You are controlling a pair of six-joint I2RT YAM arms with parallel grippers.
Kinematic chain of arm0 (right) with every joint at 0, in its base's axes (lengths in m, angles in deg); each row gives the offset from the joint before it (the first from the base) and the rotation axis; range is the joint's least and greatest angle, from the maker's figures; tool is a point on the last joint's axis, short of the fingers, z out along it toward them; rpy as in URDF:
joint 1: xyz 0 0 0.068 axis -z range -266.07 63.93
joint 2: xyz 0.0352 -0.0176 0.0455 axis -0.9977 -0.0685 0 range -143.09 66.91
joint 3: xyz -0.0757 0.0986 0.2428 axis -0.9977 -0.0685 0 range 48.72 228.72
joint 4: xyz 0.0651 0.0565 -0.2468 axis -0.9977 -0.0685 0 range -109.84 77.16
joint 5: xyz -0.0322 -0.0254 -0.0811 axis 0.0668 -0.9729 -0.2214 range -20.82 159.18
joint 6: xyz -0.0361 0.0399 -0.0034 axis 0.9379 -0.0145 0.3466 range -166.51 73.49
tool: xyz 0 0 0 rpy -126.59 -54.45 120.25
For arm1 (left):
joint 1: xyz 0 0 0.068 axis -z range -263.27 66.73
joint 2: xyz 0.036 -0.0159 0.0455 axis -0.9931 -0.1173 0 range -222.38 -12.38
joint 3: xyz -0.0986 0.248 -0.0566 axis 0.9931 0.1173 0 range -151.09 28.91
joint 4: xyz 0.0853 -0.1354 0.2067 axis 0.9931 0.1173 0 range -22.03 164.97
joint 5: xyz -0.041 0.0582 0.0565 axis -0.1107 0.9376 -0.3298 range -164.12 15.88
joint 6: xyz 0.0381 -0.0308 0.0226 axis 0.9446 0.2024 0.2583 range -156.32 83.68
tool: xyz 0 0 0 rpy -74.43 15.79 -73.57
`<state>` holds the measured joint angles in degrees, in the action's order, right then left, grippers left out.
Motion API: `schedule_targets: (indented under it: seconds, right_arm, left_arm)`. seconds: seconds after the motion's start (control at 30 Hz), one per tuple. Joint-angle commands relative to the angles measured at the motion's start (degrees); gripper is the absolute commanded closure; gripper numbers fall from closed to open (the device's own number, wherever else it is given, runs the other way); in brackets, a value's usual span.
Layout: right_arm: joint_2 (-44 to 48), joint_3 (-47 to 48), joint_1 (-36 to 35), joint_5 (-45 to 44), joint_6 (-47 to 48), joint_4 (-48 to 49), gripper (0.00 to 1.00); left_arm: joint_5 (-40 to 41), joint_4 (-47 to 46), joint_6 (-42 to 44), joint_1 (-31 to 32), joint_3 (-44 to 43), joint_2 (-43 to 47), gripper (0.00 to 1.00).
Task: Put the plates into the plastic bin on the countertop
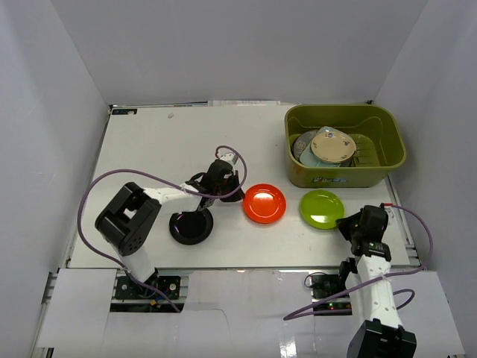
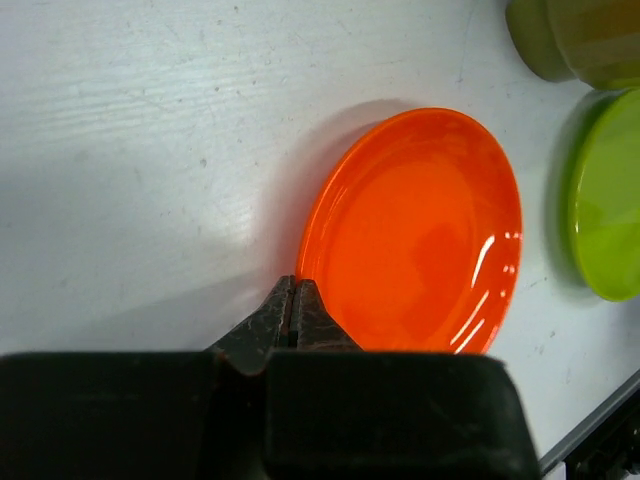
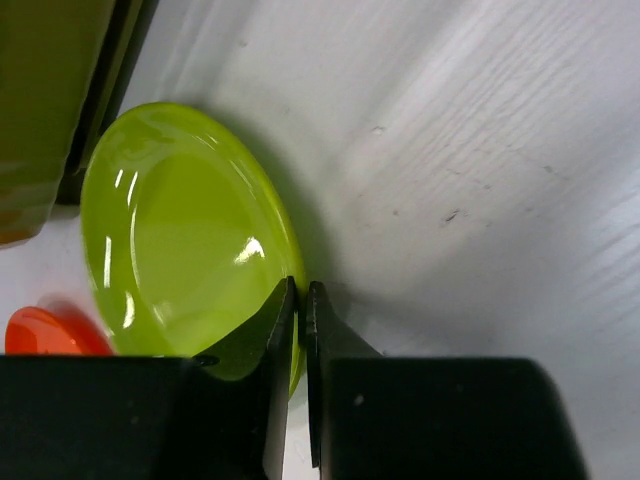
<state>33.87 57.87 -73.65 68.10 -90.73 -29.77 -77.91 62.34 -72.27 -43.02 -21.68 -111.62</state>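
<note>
Right end effector pinches the rim of the lime-green plate near the worktop right edge, beside the plastic bin; that shallow bite could slip on lifting. Left end effector sits shut, empty.

Grey plate half under cream plate

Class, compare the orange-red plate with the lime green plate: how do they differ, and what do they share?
The orange-red plate lies mid-table; the lime green plate lies to its right, close to the plastic bin. The left gripper sits shut at the orange-red plate's rim; the right gripper seems to pinch the lime green plate's rim. Both are round, glossy, empty, face up.
</note>
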Motion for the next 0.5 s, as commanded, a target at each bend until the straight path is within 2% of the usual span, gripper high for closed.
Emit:
schedule_targets:
  seconds: [0.0, 0.13, 0.2, 0.23, 0.37, 0.47]
  right_arm:
    - [1.92, -1.77, 0.05, 5.30, 1.77, -4.16, 0.92]
    - [7.10, 2.17, -0.03, 6.44, 4.05, -8.11, 0.92]
    - [7.11, 4.82, -0.73, 8.45, 5.11, -10.58, 0.92]
    - [7.37, 6.83, -1.00, 11.51, 5.73, -10.76, 0.92]
    - [7.90, 11.50, -3.45, 23.12, 3.80, -8.22, 0.92]
    - [7.90, 18.41, -5.56, 27.17, 3.36, -6.28, 0.92]
  left_arm:
    - [2.20, 1.67, 0.35, 0.00, 1.46, 8.16, 1.00]
    - [2.65, 4.92, 0.52, 0.00, 0.76, 11.70, 0.98]
    - [2.74, 7.38, 0.44, 0.00, 0.40, 12.92, 0.79]
    - [2.82, 7.91, 0.44, 0.00, 0.32, 13.28, 0.63]
    - [2.91, 11.51, 1.75, -0.08, -0.83, 13.20, 0.49]
    - [2.91, 12.13, 2.11, -0.08, -1.18, 12.06, 0.46]
